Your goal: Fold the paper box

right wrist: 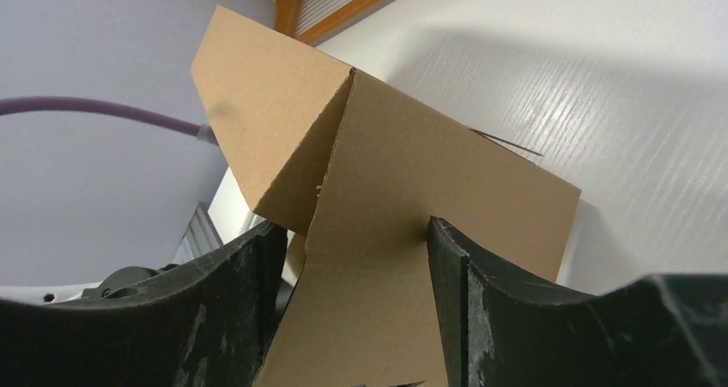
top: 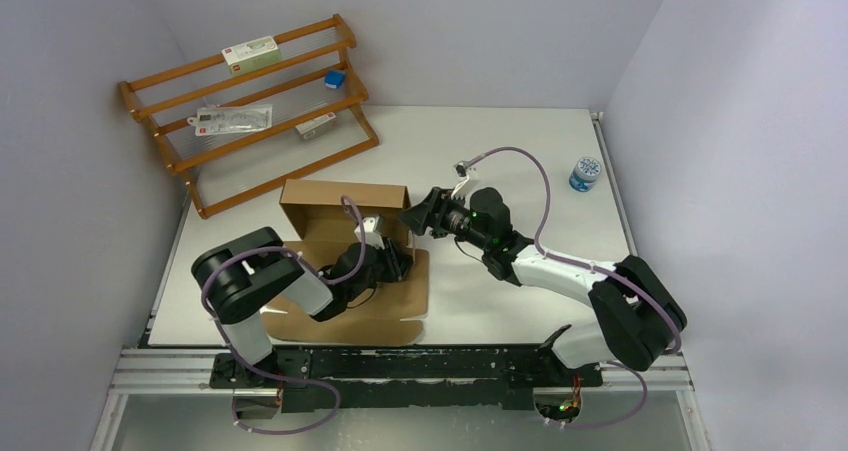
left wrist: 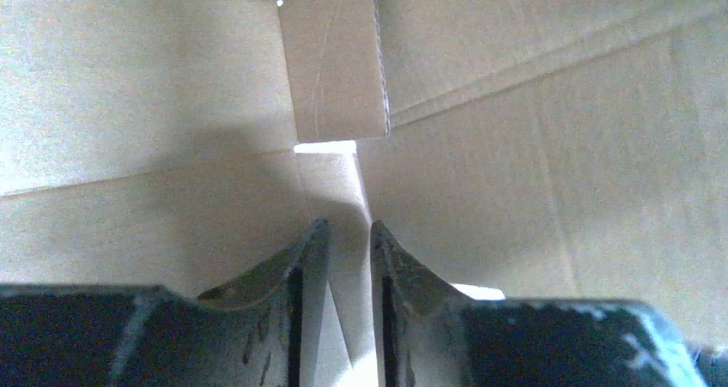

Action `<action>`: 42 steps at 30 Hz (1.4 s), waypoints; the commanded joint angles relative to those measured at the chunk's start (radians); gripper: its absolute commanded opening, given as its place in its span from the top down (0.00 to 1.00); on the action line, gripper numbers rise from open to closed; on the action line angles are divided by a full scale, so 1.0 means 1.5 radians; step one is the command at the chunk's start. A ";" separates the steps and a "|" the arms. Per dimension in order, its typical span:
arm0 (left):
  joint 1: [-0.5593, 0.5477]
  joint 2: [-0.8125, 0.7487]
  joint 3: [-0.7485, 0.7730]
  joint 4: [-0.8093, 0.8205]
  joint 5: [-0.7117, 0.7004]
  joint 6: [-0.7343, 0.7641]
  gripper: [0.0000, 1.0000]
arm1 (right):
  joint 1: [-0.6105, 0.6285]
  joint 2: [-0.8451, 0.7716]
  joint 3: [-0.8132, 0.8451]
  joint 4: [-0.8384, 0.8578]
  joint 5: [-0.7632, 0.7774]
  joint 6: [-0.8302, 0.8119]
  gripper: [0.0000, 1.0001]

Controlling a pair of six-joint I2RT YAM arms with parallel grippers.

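The paper box (top: 335, 203) is plain brown cardboard, half formed, at the table's middle left. Its back wall stands up and a flat panel (top: 350, 316) lies toward me. My left gripper (top: 398, 263) reaches inside the box by its right wall. In the left wrist view its fingers (left wrist: 349, 232) stand a narrow gap apart, with a thin cardboard flap (left wrist: 343, 198) running loosely between them. My right gripper (top: 415, 216) is open at the outer right corner. In the right wrist view the side panel (right wrist: 412, 181) lies between its fingers (right wrist: 348, 228), and the right fingertip (right wrist: 442, 232) touches it.
A wooden rack (top: 250, 101) holding small packets and a blue cube leans at the back left, just behind the box. A small blue-and-white jar (top: 586, 173) stands near the right wall. Grey walls close in on the left, back and right.
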 commanded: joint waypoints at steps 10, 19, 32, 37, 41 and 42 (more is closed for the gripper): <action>-0.007 -0.128 -0.113 0.000 -0.017 0.049 0.48 | -0.006 0.032 0.006 0.042 -0.046 -0.001 0.34; -0.007 -0.210 -0.124 -0.093 -0.057 0.058 0.45 | -0.006 -0.004 -0.002 0.070 -0.107 -0.037 0.00; 0.031 -0.249 -0.122 -0.155 -0.069 0.052 0.50 | -0.045 -0.156 0.020 -0.148 0.047 -0.220 0.00; 0.054 -0.247 -0.117 -0.169 -0.056 0.048 0.52 | -0.108 -0.216 0.002 -0.197 0.129 -0.230 0.00; 0.060 -0.232 -0.110 -0.175 -0.046 0.044 0.53 | -0.164 -0.212 0.004 -0.219 0.093 -0.232 0.03; 0.061 -0.229 -0.110 -0.174 -0.044 0.043 0.54 | -0.168 -0.212 -0.001 -0.210 0.061 -0.241 0.05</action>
